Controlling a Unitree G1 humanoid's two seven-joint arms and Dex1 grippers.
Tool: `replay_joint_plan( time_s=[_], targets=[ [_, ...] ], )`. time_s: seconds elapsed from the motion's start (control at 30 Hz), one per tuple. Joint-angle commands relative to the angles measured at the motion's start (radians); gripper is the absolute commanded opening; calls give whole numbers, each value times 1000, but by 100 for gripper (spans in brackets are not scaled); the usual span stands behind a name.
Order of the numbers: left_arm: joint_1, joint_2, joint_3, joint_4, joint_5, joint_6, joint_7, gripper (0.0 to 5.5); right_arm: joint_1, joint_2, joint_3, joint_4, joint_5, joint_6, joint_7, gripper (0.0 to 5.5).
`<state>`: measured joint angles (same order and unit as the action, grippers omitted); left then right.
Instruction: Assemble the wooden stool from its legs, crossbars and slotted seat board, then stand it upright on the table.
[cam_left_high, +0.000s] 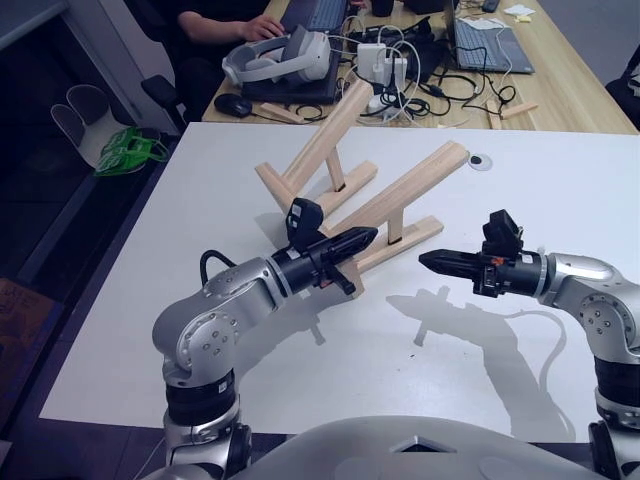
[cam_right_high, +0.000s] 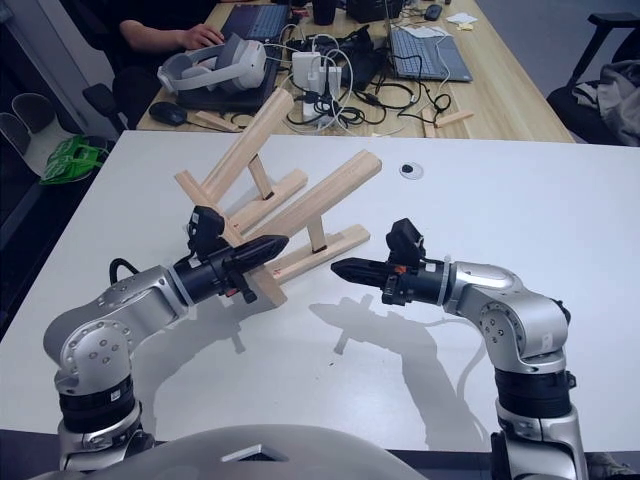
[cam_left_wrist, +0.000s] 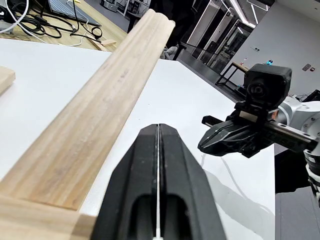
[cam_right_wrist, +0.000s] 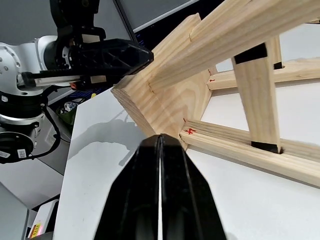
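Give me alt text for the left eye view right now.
A part-built wooden stool lies tipped on the white table, slanting up and away. The left gripper, shut, sits at its near end; the right gripper, shut, points toward it, apart.

Ahead of me stands a wooden desk carrying a white headset, a black mouse just beside it, an open laptop and tangled cables. Nearer me lies a small round disc. Down on a white chair to my left sits something green.
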<state>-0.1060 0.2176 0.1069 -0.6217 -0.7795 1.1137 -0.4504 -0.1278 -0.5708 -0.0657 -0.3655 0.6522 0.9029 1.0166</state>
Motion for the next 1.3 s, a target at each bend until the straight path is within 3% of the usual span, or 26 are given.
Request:
replay_joint_plan(
  time_s=[0.03,0.17,0.27,0.4,0.57,0.73,0.93,1.1,1.3],
  targets=[
    [22,28,66,-41,-121,9,-18,4,11,-48,-14,-4,25,-9,12,0],
    [-51,57,182,-4,-271,-26,-1,4,27,-73,-14,-2,39,-19,11,0],
    [-196,82,259,139,-235,-109,84,4,27,-77,-11,1,45,-24,2,0],
    [-320,147,174,359,5,-228,172,4,14,-70,-4,7,49,-32,-14,0],
    [-424,116,92,701,284,-429,305,4,-7,-48,14,23,42,-48,-49,0],
    [-617,69,141,1138,419,-720,428,4,-24,-34,44,31,36,-61,-69,0],
    [-824,95,164,1576,546,-1000,582,4,-34,-31,65,38,32,-69,-79,0],
    [-836,98,88,1739,660,-1043,574,4,-33,-29,65,39,35,-70,-91,0],
    [-809,90,57,1744,695,-1036,510,4,-35,-25,65,47,35,-76,-104,0]
  ],
)
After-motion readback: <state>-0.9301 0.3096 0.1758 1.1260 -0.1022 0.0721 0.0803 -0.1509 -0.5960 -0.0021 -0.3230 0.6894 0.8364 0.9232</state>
